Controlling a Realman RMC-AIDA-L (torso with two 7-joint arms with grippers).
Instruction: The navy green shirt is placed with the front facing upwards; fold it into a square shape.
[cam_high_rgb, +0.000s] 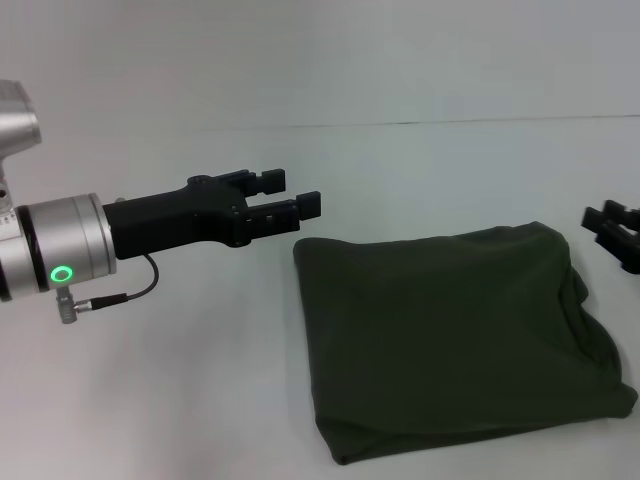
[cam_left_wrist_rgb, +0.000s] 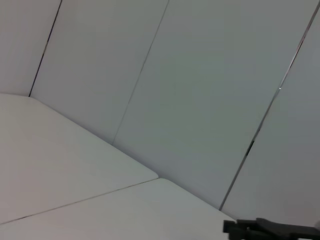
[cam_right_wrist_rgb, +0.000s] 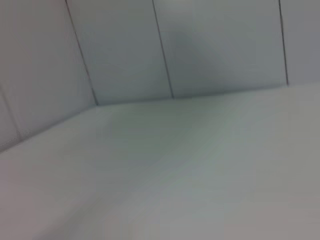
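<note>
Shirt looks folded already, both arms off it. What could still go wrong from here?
1. The left gripper, open and empty, hovers close to the navy green shirt at its far left corner; a low retreat might snag that corner and undo the fold.
2. On the right side, loose layers bulge past the edge, so the square may sag open.
3. The right gripper sits near that bulge; a sweep inward could drag it.

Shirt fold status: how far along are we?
Nearly done: the navy green shirt lies folded in a rough square on the table, print hidden. Nothing is held: the left gripper hovers open beside it, the right gripper at the far edge. Possibly tidying the layered right edge remains.
</note>
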